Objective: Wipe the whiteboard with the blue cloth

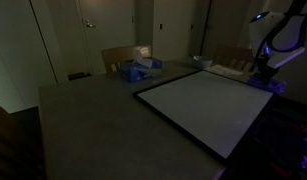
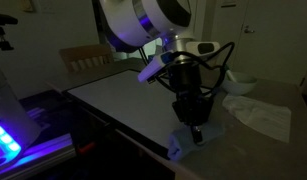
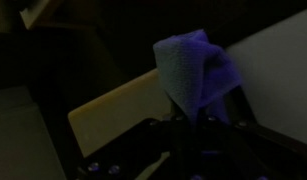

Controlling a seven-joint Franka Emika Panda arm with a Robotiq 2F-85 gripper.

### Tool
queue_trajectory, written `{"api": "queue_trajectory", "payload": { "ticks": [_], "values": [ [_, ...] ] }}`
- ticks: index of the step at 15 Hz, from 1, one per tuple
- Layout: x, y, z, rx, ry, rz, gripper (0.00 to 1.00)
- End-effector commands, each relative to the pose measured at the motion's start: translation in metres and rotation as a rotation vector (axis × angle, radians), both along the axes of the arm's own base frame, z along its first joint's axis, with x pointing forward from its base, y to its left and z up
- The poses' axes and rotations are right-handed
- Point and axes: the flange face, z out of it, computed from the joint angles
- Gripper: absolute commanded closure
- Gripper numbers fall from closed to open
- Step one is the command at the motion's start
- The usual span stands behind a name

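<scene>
Exterior view: the whiteboard (image 1: 208,105) lies flat on the counter (image 1: 83,120), spreading away from the jaws at its corner, seemingly almost all still to wipe. Exterior view: the gripper (image 2: 196,132) points down, with the blue cloth (image 2: 183,148) bunched directly beneath the jaws. Wrist view: jaws clamped on the cloth, its long axis running straight out from them.

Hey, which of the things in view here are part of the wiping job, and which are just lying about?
For the job:
- the whiteboard
- the blue cloth, pinched in the gripper

Just lying about:
- the blue and white box at the table's far edge
- the white cloth beside the board
- the wooden chair
</scene>
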Motion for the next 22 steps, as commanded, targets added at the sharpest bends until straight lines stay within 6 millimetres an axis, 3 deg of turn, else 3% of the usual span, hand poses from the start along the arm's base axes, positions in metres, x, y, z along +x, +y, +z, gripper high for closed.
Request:
{"api": "queue_trajectory", "payload": {
  "ticks": [1,5,11,14,17,22],
  "values": [
    [0.001,-0.011,0.02,-0.086,0.048,-0.015,0.97],
    [0.009,0.006,0.028,-0.071,0.016,0.022,0.97],
    [0.026,0.085,0.001,0.092,-0.037,0.165,0.97],
    [0.023,0.11,-0.008,0.139,-0.023,0.266,0.97],
    [0.017,0.114,-0.008,0.151,0.027,0.394,0.97],
    [0.006,0.103,-0.003,0.217,0.093,0.648,0.97]
  ]
}}
